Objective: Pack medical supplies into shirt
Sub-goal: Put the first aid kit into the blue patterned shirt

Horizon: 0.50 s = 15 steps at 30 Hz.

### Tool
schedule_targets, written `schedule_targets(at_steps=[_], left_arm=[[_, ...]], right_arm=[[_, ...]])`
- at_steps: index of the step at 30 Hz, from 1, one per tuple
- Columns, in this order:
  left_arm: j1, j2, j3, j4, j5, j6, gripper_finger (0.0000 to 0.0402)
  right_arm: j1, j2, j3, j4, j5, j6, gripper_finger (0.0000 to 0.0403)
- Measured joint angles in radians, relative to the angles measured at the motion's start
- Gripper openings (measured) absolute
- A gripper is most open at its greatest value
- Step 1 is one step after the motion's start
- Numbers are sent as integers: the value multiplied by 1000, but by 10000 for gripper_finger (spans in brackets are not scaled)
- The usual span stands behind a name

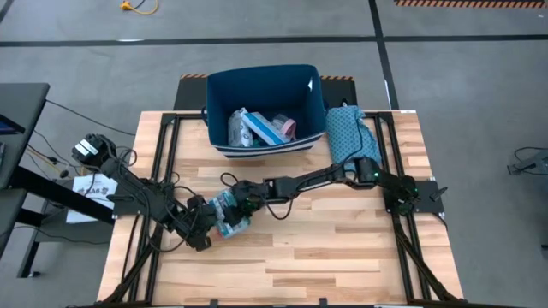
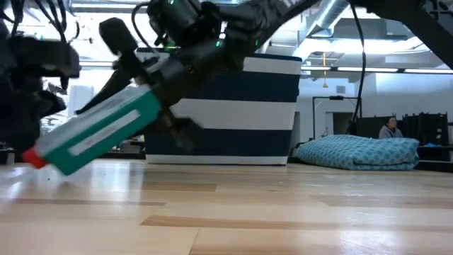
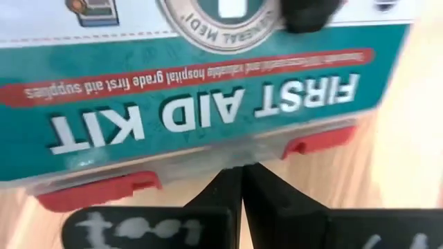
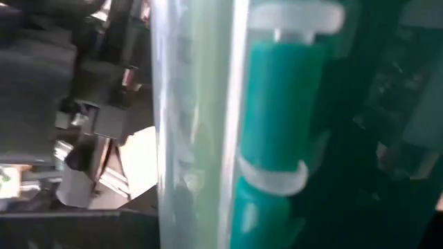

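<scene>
one first aid kit [image 2: 99, 134], two claws

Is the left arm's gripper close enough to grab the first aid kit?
Probably yes. The left gripper sits right at the first aid kit, its fingers together by the red latches, though the right gripper already holds it tilted.

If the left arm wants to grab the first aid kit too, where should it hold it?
Probably the long edge with the red latches, coming from the left gripper's side. The first aid kit is a flat case hanging tilted above the table, held at its upper end by the right gripper, so the thin lower edge is free to pinch across.
</scene>
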Motion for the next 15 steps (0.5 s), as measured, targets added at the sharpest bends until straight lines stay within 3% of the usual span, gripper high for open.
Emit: schedule_targets(at_steps=[8, 15], left_arm=[[-43, -32, 75, -2, -129, 45, 0], [-41, -164, 133, -3, -236, 144, 0]], right_arm=[[7, -157, -2, -331, 89, -116, 179], [14, -318, -2, -543, 162, -182, 179]])
